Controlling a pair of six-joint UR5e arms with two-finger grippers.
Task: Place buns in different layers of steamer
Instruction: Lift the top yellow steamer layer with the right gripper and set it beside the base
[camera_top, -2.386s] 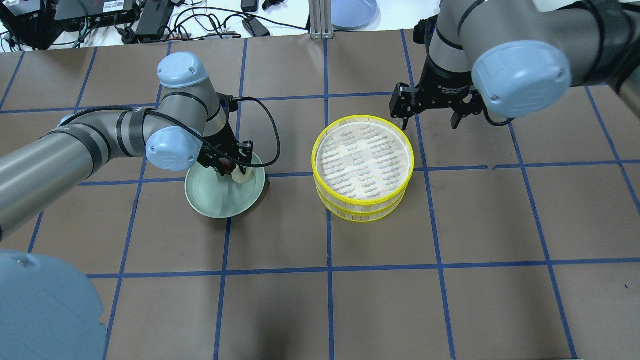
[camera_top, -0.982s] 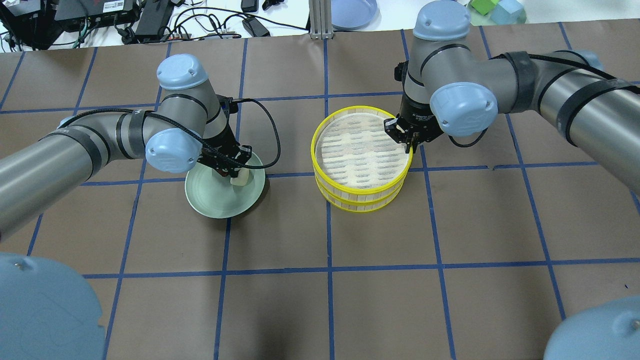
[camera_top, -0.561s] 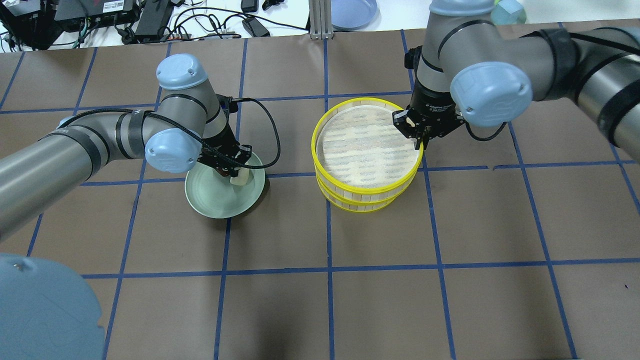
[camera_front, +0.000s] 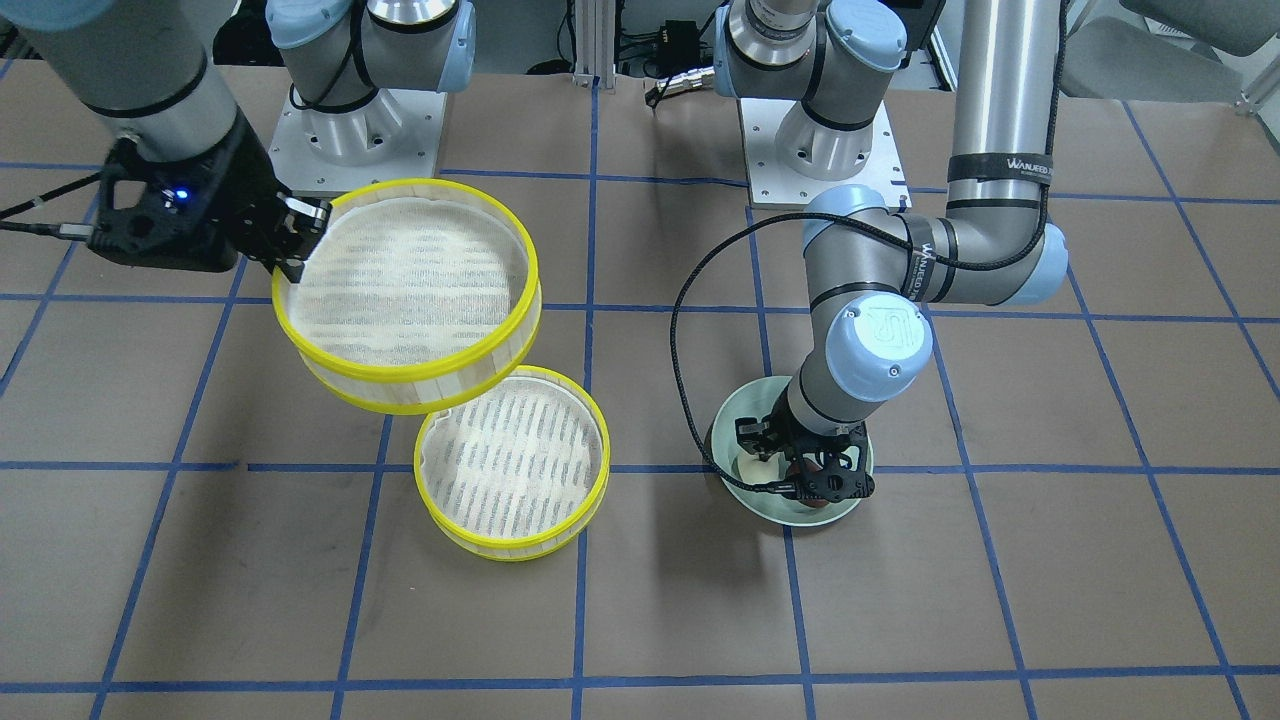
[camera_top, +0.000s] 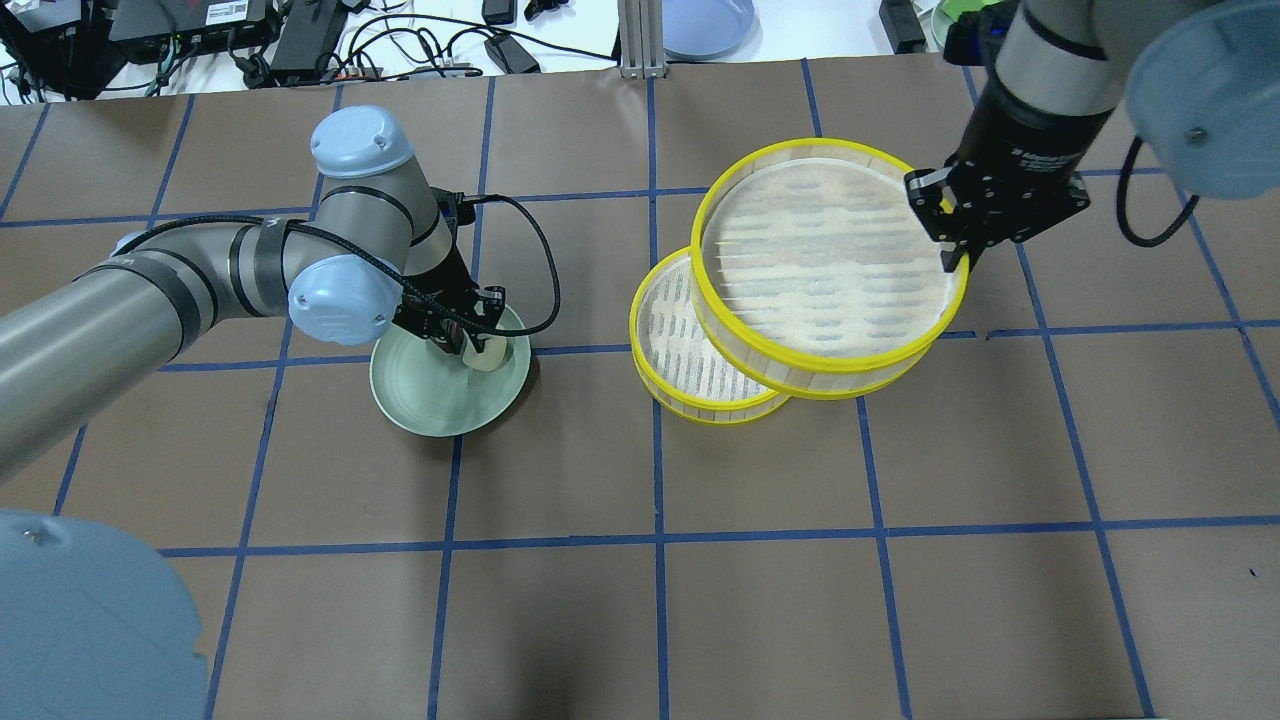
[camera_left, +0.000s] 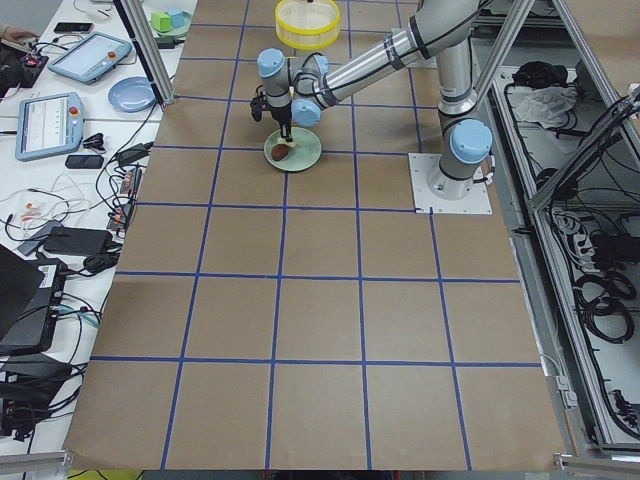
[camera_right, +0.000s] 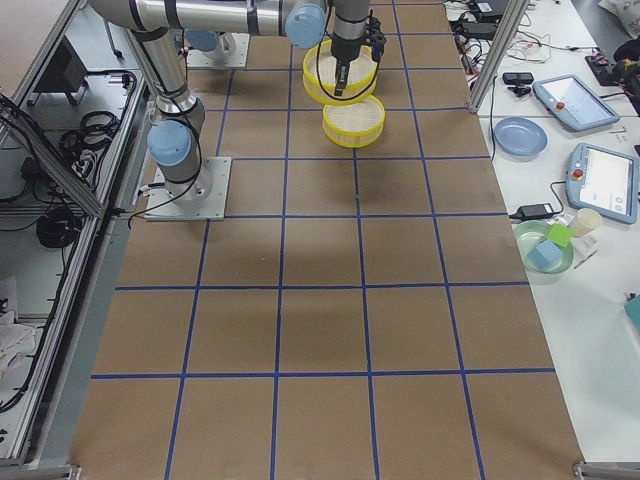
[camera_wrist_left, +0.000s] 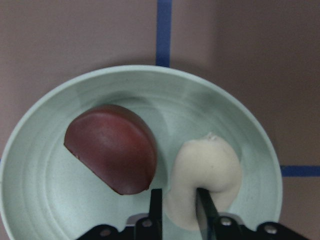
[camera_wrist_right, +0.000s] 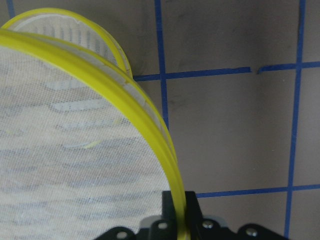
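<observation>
A band (camera_front: 1000, 165) on my left arm is reading "WANJEED". My left hand (camera_wrist_left: 178, 197) is pinching the white bun (camera_wrist_left: 207, 170) between its fingers, down in the green plate (camera_wrist_left: 150, 85). The brown bun (camera_wrist_left: 112, 147) is lying just beside that hand. Only the wrist view is showing both buns plainly; from overhead my arm is hiding most of them. My right hand (camera_wrist_right: 180, 200) is clamping the rim of the top tray (camera_top: 820, 378), holding it tilted in the air. The bottom tray (camera_front: 500, 548) is sitting on the worktop (camera_top: 550, 600), below that hand and off to one side.
</observation>
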